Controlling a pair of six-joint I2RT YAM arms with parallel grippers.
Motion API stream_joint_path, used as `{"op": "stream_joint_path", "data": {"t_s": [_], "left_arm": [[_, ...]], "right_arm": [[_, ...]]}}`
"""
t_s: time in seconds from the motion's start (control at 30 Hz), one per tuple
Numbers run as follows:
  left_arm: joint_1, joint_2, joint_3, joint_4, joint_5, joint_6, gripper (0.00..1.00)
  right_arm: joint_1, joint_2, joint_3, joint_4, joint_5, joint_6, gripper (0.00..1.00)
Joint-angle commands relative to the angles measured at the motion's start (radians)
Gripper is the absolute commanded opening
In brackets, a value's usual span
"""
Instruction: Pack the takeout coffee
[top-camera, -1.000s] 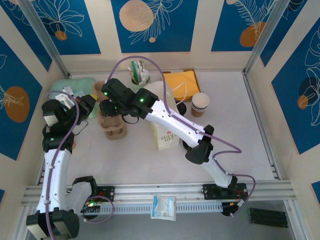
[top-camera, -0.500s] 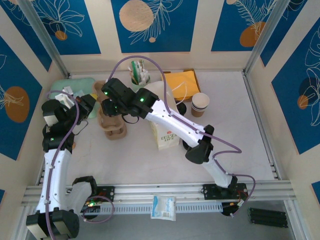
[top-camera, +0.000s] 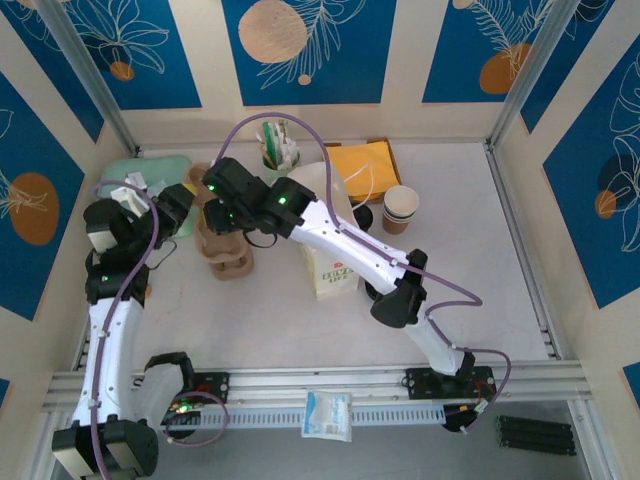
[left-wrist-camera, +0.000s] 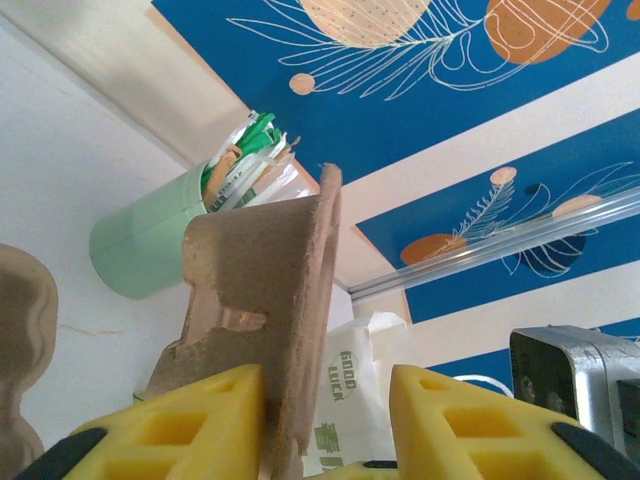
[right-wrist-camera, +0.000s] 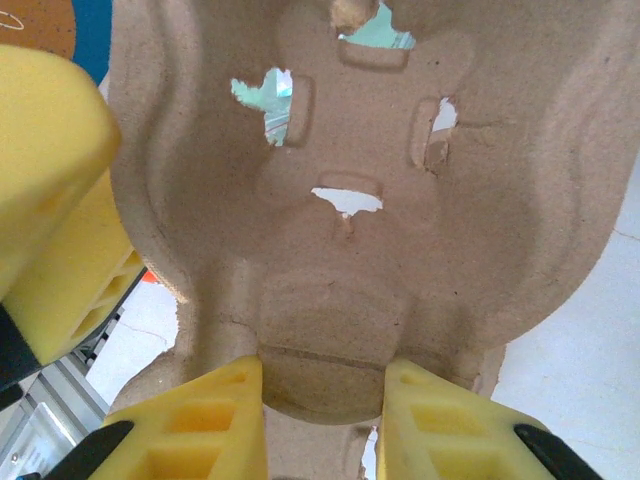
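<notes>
- My right hand (right-wrist-camera: 322, 400) clenches the pulp carrier (right-wrist-camera: 340, 200); my left hand (left-wrist-camera: 327, 400) straddles its edge, released.
- The bag (left-wrist-camera: 378, 345) beyond my left hand reads "GOOD LUCK".
- The coffee cups (top-camera: 401, 208) stand well right of both hands on the white bench (top-camera: 470, 290), with blue leaf-print walls (top-camera: 330, 60) around.

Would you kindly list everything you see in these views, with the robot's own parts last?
bag: one, white, table centre.
cups: one nested stack, white over brown, right of the bag.
carriers: at least two, brown, left of the bag.
holder: one, pale green, full of packets, by the back wall.
tray: one, pale green, back left corner.
paper stack: one, orange, by the back wall.
packet: one, white and blue, on the front rail.
arms: two, white and black, both reaching to the carriers.
left end effector: yellow fingers, open around a carrier wall.
right end effector: yellow fingers, shut on a carrier.
</notes>
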Motion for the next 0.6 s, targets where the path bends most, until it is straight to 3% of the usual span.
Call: {"op": "stream_joint_path", "data": {"t_s": [0.0, 0.57], "left_arm": [[-0.013, 0.0, 0.05, -0.022, 0.02, 0.039, 0.43], [0.017, 0.072, 0.258, -0.08, -0.056, 0.089, 0.83]], "right_arm": [[0.004, -0.038, -0.012, 0.059, -0.015, -0.001, 0.26], [0.004, -0.179, -0.081, 0.131, -0.046, -0.044, 0.25]]}}
